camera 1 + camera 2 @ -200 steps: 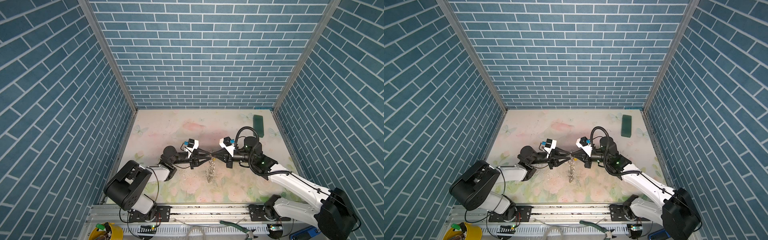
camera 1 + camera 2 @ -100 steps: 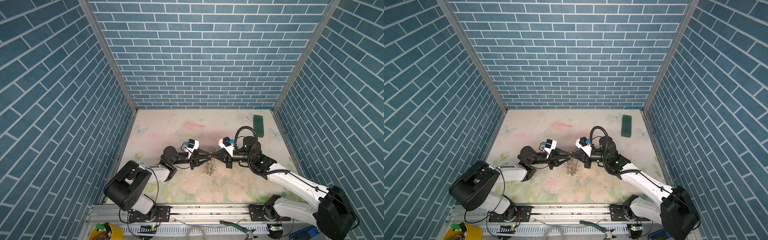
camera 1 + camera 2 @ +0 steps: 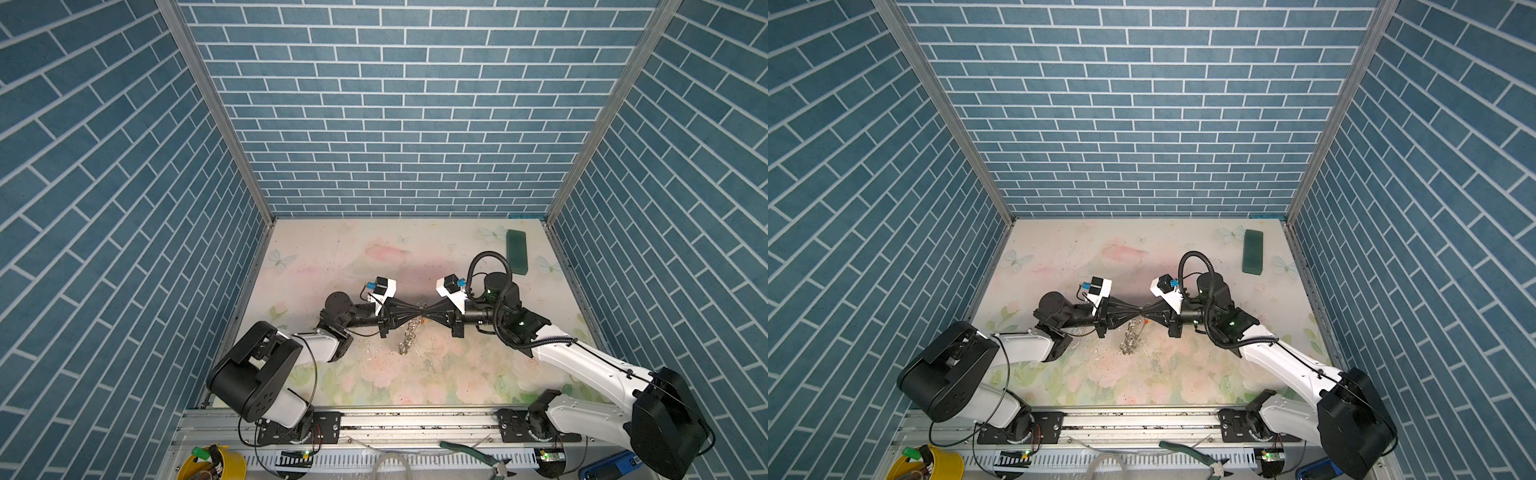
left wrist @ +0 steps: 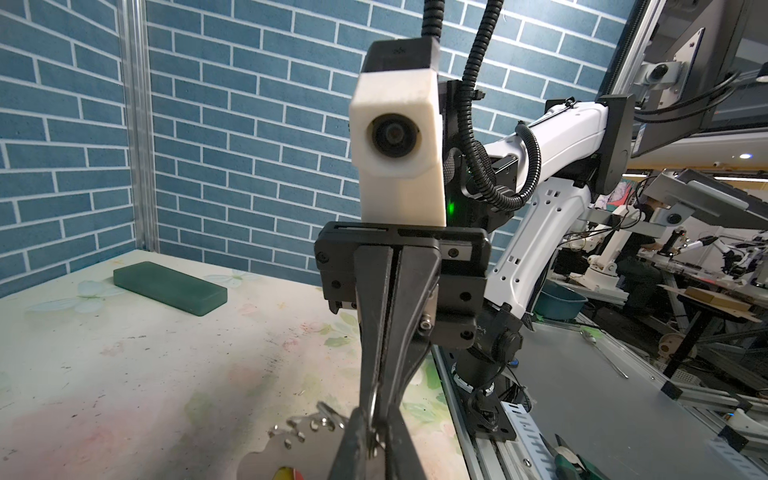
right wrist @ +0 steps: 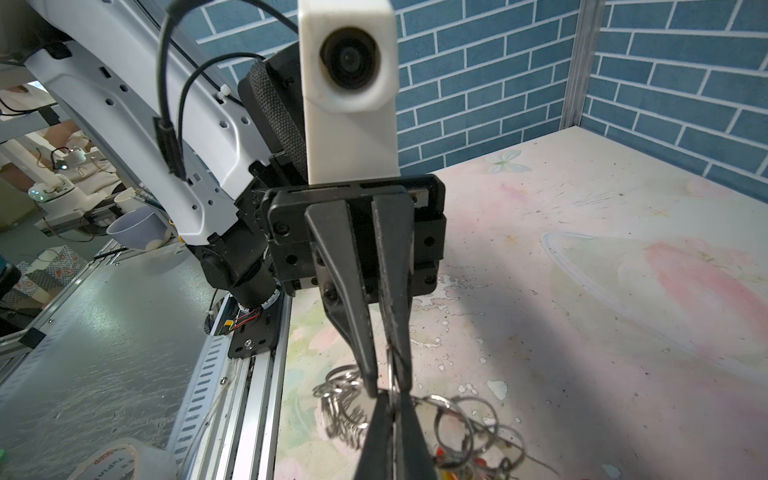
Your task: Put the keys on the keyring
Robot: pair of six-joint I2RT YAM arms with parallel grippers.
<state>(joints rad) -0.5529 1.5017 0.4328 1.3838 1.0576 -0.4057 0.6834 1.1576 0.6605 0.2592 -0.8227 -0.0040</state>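
Note:
My left gripper (image 3: 417, 311) and right gripper (image 3: 428, 310) meet tip to tip above the middle of the table. Both are shut on a thin silver ring of the keyring (image 3: 408, 337), which dangles below them, its lowest rings well above the table. In the left wrist view my left gripper (image 4: 376, 430) pinches the ring beside the keyring's flat grey band (image 4: 274, 451). In the right wrist view my right gripper (image 5: 392, 402) clamps the same ring. Loose rings fan out around it. The keys (image 5: 451, 460), red, orange and yellow, hang among the rings. An orange key (image 3: 1146, 321) shows under the tips.
A dark green block (image 3: 516, 251) lies at the back right near the wall. Brick walls close three sides. Past the front rail lie pliers (image 3: 473, 456), a yellow tub (image 3: 212, 462) and a tape roll (image 5: 120, 459).
My left gripper's jaws have closed onto the ring. The hanging keyring has drawn up slightly under the tips. Both arms have hardly moved.

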